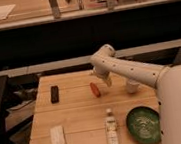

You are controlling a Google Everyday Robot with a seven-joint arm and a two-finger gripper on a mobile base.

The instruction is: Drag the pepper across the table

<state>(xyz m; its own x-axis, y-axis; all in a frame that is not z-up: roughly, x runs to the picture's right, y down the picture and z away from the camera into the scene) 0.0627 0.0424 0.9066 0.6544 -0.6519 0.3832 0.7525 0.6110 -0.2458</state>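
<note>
The pepper (94, 89) is a small orange-red chili lying on the pale wooden table (79, 113), near its middle toward the far side. My gripper (100, 78) hangs at the end of the white arm just above and to the right of the pepper, close to it. The arm reaches in from the right.
A black rectangular bar (54, 93) lies at the left far side. A white packet (57, 136) lies at the front left. A clear bottle (111, 129) lies in the front middle, a green bowl (144, 125) at the front right, a white cup (132, 86) behind the arm.
</note>
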